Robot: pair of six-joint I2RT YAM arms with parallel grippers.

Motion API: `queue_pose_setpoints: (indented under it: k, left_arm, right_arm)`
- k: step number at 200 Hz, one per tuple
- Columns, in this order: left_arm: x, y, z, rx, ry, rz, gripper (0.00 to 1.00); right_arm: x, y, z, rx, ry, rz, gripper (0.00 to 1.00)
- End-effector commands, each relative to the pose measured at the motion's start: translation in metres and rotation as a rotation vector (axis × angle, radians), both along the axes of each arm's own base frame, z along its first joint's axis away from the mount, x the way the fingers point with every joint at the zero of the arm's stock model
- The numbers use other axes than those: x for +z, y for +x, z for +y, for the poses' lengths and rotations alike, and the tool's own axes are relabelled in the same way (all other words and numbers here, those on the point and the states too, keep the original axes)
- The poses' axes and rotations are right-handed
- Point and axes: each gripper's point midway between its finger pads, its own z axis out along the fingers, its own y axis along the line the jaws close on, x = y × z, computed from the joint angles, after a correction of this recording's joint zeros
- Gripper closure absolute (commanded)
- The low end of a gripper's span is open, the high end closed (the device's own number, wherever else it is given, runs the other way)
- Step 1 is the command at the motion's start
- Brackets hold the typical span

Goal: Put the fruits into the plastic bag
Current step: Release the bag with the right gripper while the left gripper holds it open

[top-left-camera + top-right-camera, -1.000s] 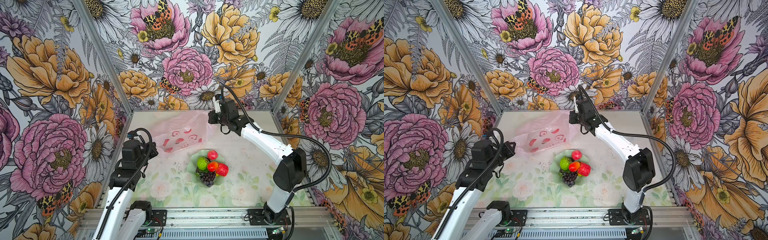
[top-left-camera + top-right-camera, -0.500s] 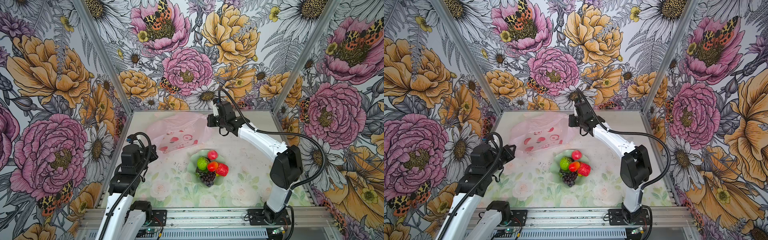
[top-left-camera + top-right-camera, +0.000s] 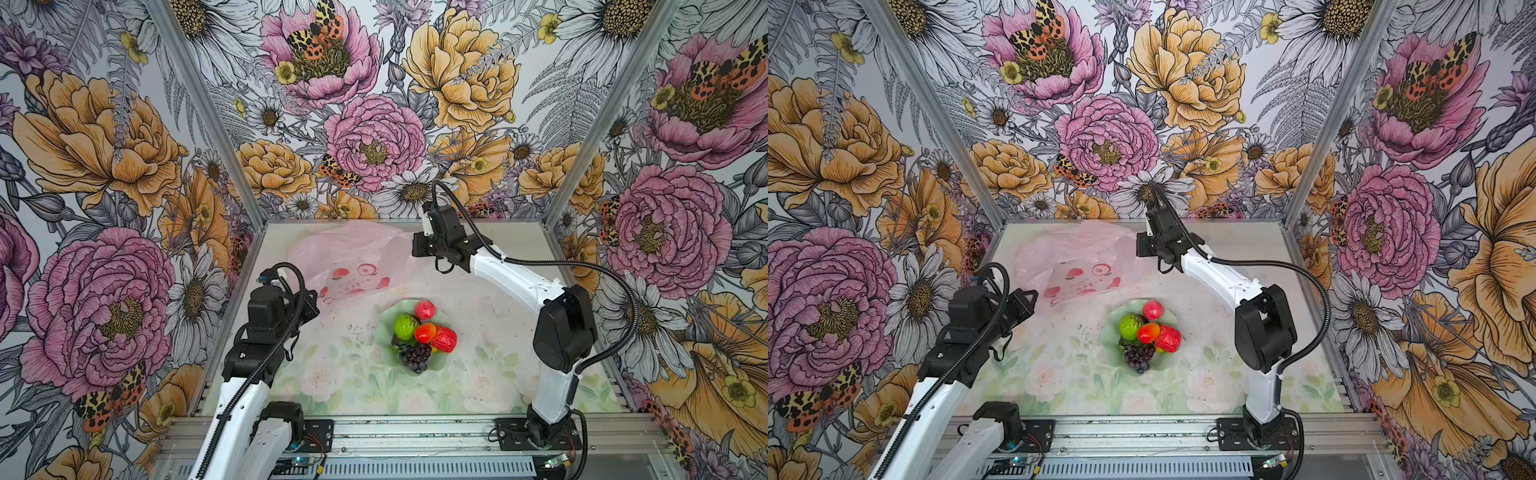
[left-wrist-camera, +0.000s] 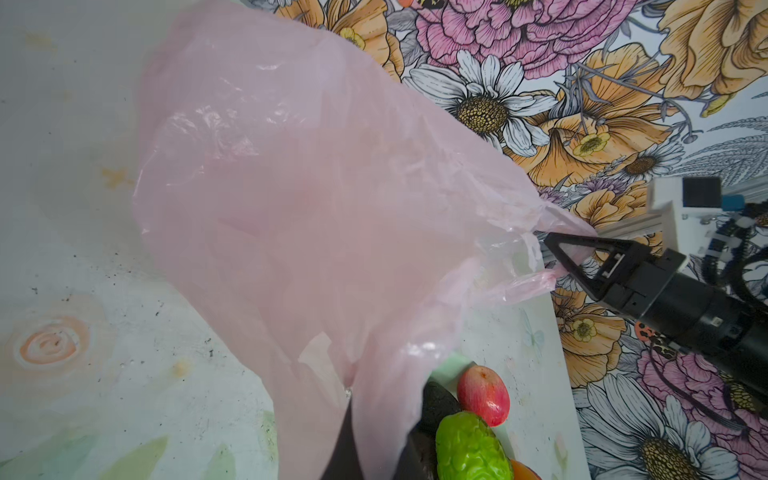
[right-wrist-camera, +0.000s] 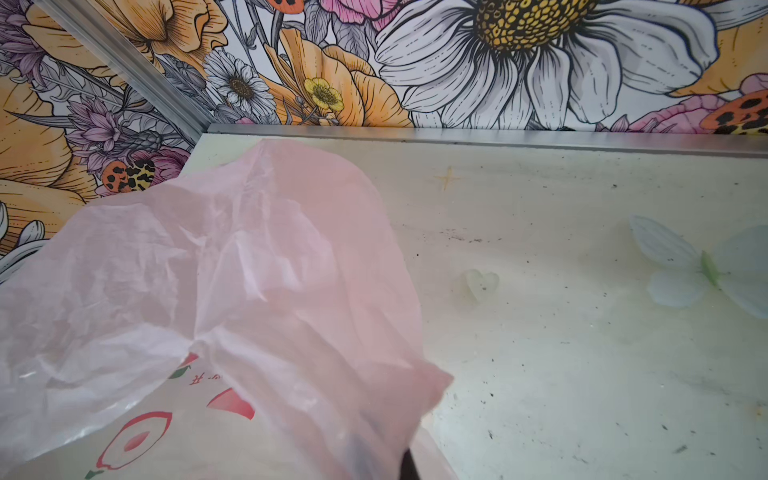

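Left gripper, right gripper pinch bag edges, seemingly.

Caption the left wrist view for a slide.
Pink plastic bag held between left end effector and right end effector, fruits alongside.

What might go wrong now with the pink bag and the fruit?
The thin bag is pulled between the left gripper and the right gripper, both pinching it; it might tear or slip free.
The fruit is all piled on the dish, and neither gripper is free to lift it.
The bag's edge hangs near the pile and might knock a fruit off.
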Motion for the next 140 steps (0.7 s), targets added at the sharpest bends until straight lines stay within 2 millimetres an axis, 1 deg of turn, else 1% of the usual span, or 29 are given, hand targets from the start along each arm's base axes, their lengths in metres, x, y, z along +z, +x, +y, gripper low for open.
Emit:
queue_pose_setpoints:
  k: [1,36,47,60,74,84,87,93,96,99,102,109,113,123,140]
  left_arm:
    - [0.004,0.002,-0.012,-0.042,-0.060,0.009,1.00]
    - [0.002,0.003,-0.019,-0.056,-0.072,0.025,1.00]
    - [0.001,0.003,-0.020,-0.057,-0.072,0.031,1.00]
    - [0.001,0.005,-0.022,-0.059,-0.069,0.035,1.00]
    - [0.000,0.006,-0.024,-0.058,-0.068,0.048,1.00]
    - [-0.001,0.007,-0.027,-0.064,-0.069,0.053,1.00]
    - [-0.001,0.007,-0.028,-0.066,-0.068,0.055,1.00]
    - [-0.001,0.008,-0.029,-0.070,-0.066,0.057,1.00]
    - [0.000,0.008,-0.029,-0.068,-0.064,0.056,1.00]
    - [-0.001,0.008,-0.030,-0.069,-0.063,0.057,1.00]
    - [-0.001,0.009,-0.030,-0.068,-0.062,0.058,1.00]
    - [0.000,0.009,-0.031,-0.070,-0.058,0.058,1.00]
    - [-0.001,0.009,-0.032,-0.072,-0.056,0.059,1.00]
    - [0.000,0.010,-0.033,-0.072,-0.053,0.061,1.00]
    - [-0.001,0.011,-0.036,-0.081,-0.052,0.066,1.00]
  right_arm:
    - [0.014,0.007,-0.002,-0.017,0.031,-0.024,1.00]
    - [0.016,0.006,-0.010,-0.034,0.044,-0.017,0.79]
    - [0.018,0.006,-0.013,-0.042,0.052,-0.015,0.71]
    - [0.021,0.005,-0.018,-0.051,0.063,-0.013,0.59]
    - [0.028,0.002,-0.025,-0.065,0.074,-0.016,0.44]
    - [0.037,-0.001,-0.030,-0.073,0.083,-0.025,0.35]
    - [0.039,-0.002,-0.031,-0.075,0.083,-0.028,0.31]
    - [0.044,-0.005,-0.035,-0.078,0.086,-0.033,0.27]
    - [0.047,-0.006,-0.036,-0.080,0.087,-0.035,0.22]
    - [0.052,-0.008,-0.038,-0.082,0.089,-0.041,0.21]
    - [0.055,-0.010,-0.040,-0.083,0.091,-0.045,0.15]
    - [0.063,-0.014,-0.044,-0.088,0.096,-0.052,0.11]
    - [0.068,-0.016,-0.047,-0.092,0.098,-0.058,0.06]
    - [0.078,-0.023,-0.054,-0.098,0.101,-0.062,0.01]
    - [0.097,-0.036,-0.067,-0.109,0.107,-0.073,0.01]
